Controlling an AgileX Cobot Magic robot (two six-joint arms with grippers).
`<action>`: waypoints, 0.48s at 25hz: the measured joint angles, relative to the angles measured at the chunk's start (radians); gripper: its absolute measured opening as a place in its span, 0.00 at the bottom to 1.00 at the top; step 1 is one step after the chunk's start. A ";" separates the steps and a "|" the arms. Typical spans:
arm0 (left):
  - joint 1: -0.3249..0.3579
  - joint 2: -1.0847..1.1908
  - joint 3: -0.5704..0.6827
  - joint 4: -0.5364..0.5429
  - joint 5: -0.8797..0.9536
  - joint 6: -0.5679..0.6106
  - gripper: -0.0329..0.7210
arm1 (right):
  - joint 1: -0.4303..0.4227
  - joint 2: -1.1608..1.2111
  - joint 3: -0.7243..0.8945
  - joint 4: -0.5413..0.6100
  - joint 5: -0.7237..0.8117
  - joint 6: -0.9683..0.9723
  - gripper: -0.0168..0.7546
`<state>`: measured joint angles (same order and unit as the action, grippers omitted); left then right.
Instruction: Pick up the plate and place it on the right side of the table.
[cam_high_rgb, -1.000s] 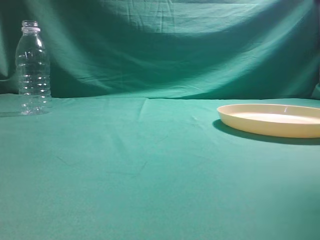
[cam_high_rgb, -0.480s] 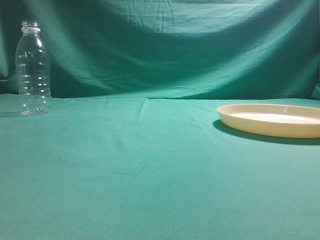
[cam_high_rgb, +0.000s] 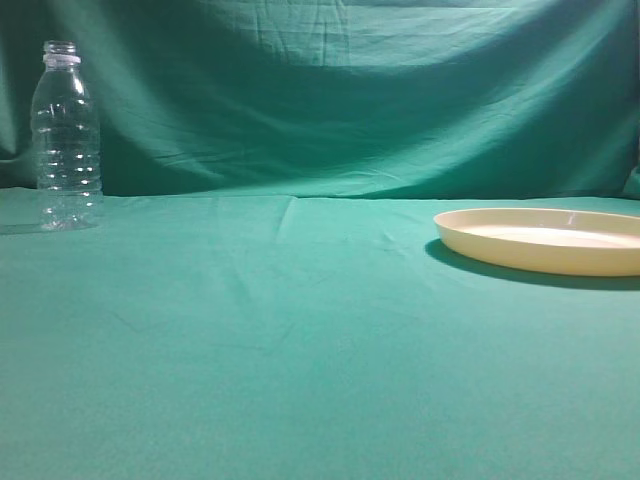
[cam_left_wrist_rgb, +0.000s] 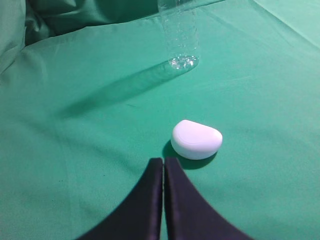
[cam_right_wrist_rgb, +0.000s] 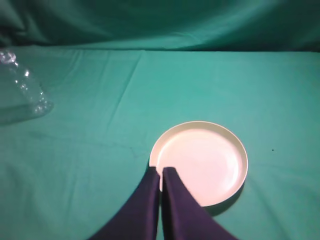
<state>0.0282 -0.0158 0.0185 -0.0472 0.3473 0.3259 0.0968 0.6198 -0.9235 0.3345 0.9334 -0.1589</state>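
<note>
The cream-yellow plate (cam_high_rgb: 545, 240) lies flat on the teal-green table (cam_high_rgb: 300, 340) at the right edge of the exterior view. In the right wrist view the plate (cam_right_wrist_rgb: 207, 160) lies below and just ahead of my right gripper (cam_right_wrist_rgb: 161, 170). That gripper's jaws are closed together and hold nothing, with their tips over the plate's near left rim. My left gripper (cam_left_wrist_rgb: 163, 160) is shut and empty above the cloth. Neither gripper shows in the exterior view.
A clear ribbed bottle (cam_high_rgb: 66, 140) stands upright at the far left, and also shows in the left wrist view (cam_left_wrist_rgb: 181, 35) and the right wrist view (cam_right_wrist_rgb: 22, 95). A small white rounded object (cam_left_wrist_rgb: 196, 139) lies just ahead of my left gripper. A draped green backdrop (cam_high_rgb: 350, 90) hangs behind.
</note>
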 joint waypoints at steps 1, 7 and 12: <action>0.000 0.000 0.000 0.000 0.000 0.000 0.04 | 0.000 -0.057 0.042 0.006 -0.020 0.000 0.02; 0.000 0.000 0.000 0.000 0.000 0.000 0.04 | 0.000 -0.343 0.193 0.019 -0.035 0.002 0.02; 0.000 0.000 0.000 0.000 0.000 0.000 0.04 | 0.000 -0.455 0.270 -0.070 -0.112 0.037 0.02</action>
<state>0.0282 -0.0158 0.0185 -0.0472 0.3473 0.3259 0.0968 0.1646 -0.6532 0.2645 0.8219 -0.1223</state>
